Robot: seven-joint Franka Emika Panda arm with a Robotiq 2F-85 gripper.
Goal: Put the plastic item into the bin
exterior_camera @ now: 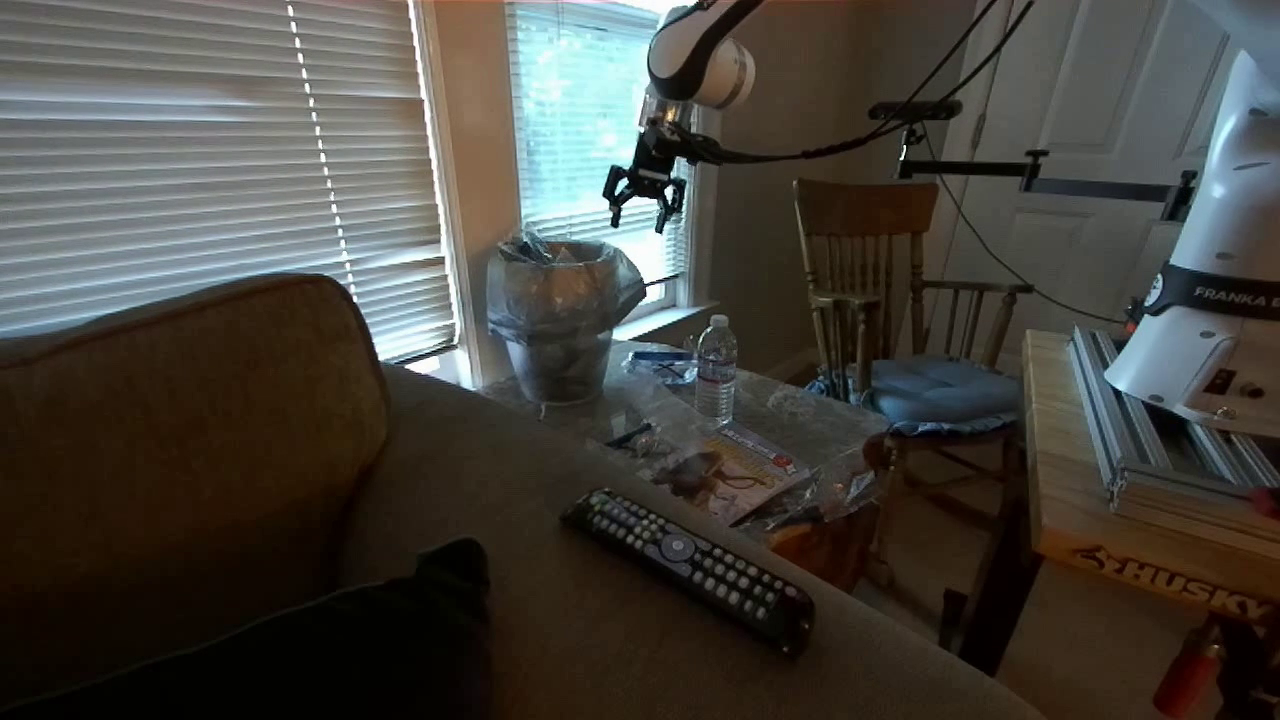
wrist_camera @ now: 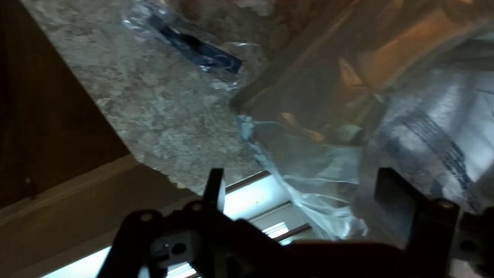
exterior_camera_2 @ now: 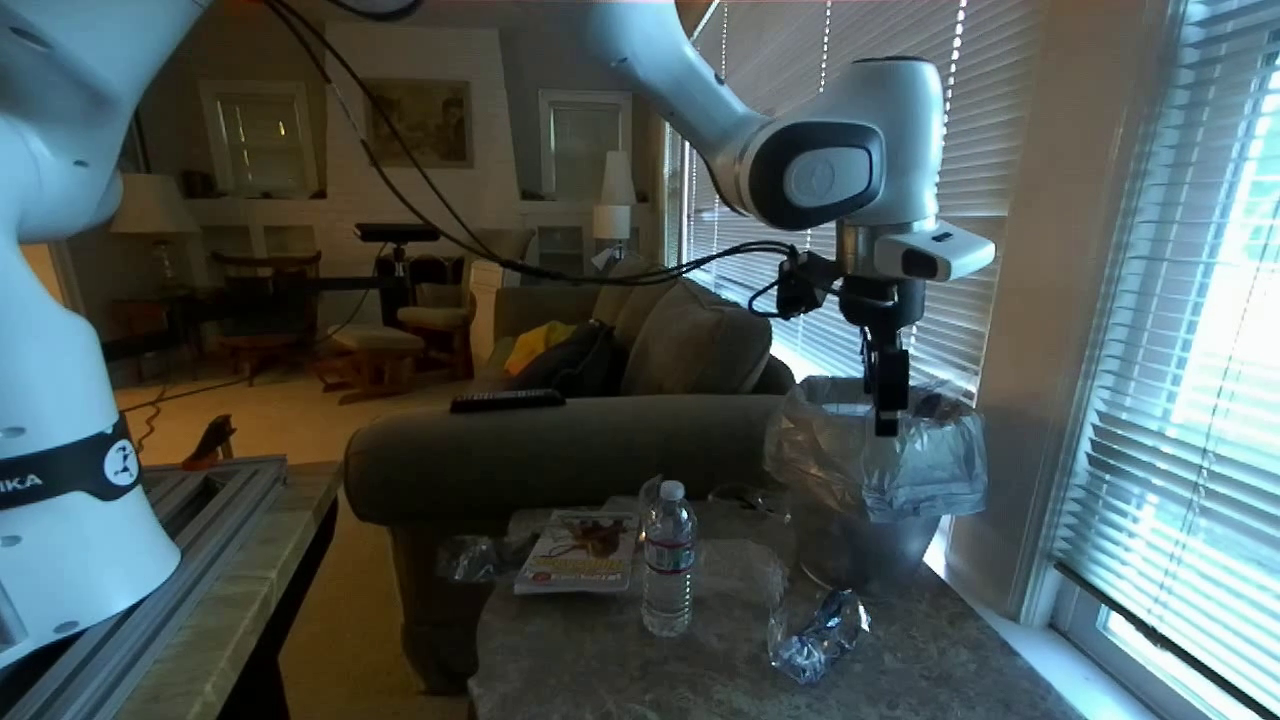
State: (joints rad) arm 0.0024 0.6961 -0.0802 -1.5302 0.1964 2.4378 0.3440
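- One gripper (exterior_camera: 638, 222) is hanging from one robot arm (exterior_camera: 725, 75), above the table (exterior_camera_2: 950, 660) and near the rim of the bin (exterior_camera: 557, 370); its two fingers (wrist_camera: 395, 204) are standing well spread.
- The one bin, round and grey, is standing upright on the table beside the wall (exterior_camera: 475, 150) between two windows (exterior_camera: 580, 60); one translucent bag (exterior_camera_2: 925, 470) is bunching over its rim and hanging down outside.
- In the wrist view, one patch of dark print (wrist_camera: 436, 137) is showing on crinkled plastic (wrist_camera: 467, 112) at the bin's mouth; whether it is belonging to the bag, I cannot tell.
- There too, one clear wrapper (wrist_camera: 224, 83) is lying on the table near the bin, one blue strip (wrist_camera: 197, 50) showing inside it.
- In an exterior view, one crumpled shiny wrapping (exterior_camera_2: 820, 635) is lying near the foot of the bin; whether it is that same wrapper, I cannot tell.
- Which plastic piece the task is naming, I cannot tell.
- One capped water bottle (exterior_camera_2: 668, 570) is standing upright on the table, just beside one booklet (exterior_camera_2: 580, 555) that is lying flat.
- More clear plastic (exterior_camera: 845, 485) is lying beside the booklet, its pieces overlapping too much to count.
- In both exterior views, one remote control (exterior_camera: 690, 565) is lying on the armrest (exterior_camera: 450, 470) of one sofa (exterior_camera: 200, 400).
- One wooden chair (exterior_camera: 865, 205) is bearing one blue pad (exterior_camera: 940, 388).
- Two blinds (exterior_camera: 200, 170) are hanging at the windows.
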